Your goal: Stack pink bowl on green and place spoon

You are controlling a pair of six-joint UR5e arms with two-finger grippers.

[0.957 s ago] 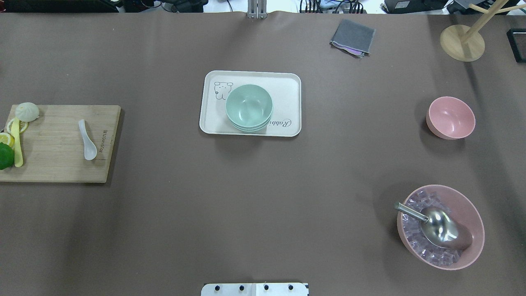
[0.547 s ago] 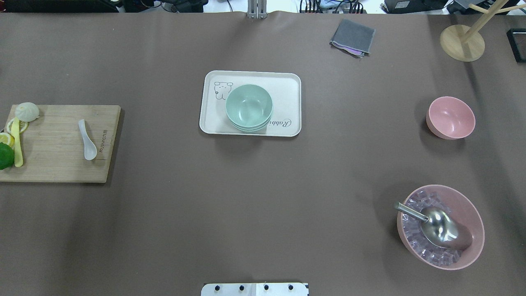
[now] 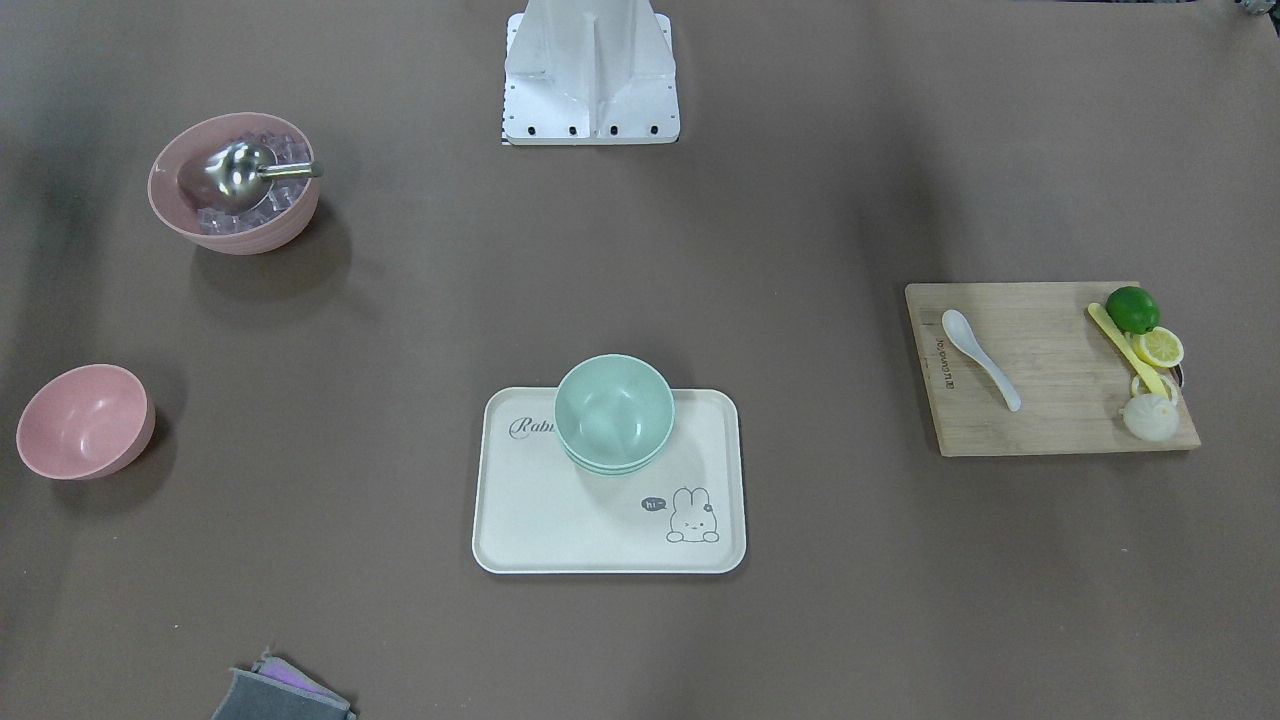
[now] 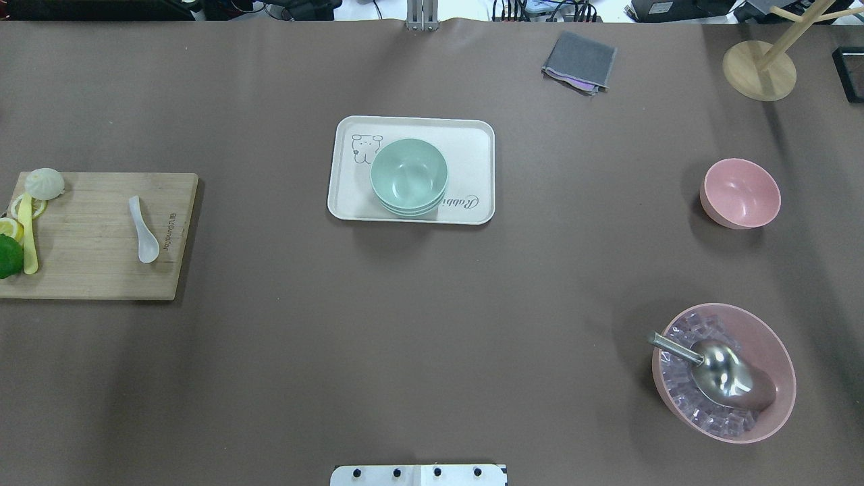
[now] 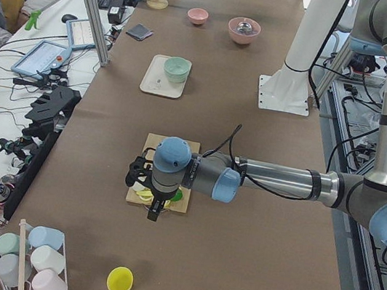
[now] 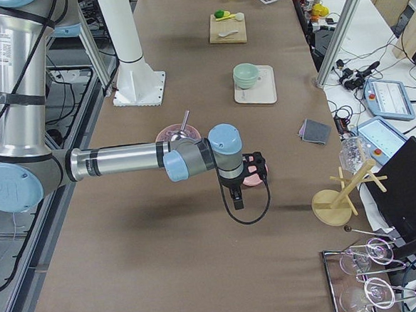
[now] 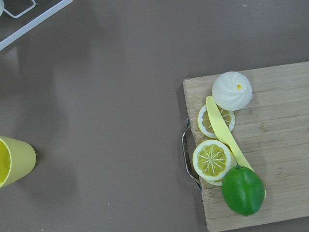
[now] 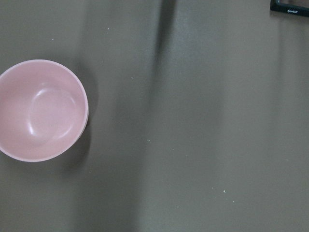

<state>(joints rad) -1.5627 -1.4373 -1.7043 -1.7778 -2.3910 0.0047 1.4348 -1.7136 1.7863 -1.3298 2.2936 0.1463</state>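
Observation:
A small pink bowl (image 4: pixel 741 192) stands alone on the brown table at the right; it also shows in the front view (image 3: pixel 83 420) and the right wrist view (image 8: pixel 41 110). Stacked green bowls (image 4: pixel 409 175) sit on a cream tray (image 4: pixel 472 142) at the centre. A white spoon (image 4: pixel 143 231) lies on a wooden cutting board (image 4: pixel 88 270) at the left. My left gripper (image 5: pixel 143 174) hovers over the board's outer end. My right gripper (image 6: pixel 255 168) hovers by the pink bowl. Both show only in side views, so I cannot tell if they are open or shut.
A large pink bowl (image 4: pixel 776 358) of ice cubes with a metal scoop (image 4: pixel 722 368) sits front right. A grey cloth (image 4: pixel 579 62) and a wooden stand (image 4: pixel 759 69) are at the far right. A lime (image 7: pixel 243 190), lemon slices, a bun and a yellow knife lie on the board; a yellow cup (image 7: pixel 14 162) stands beyond it.

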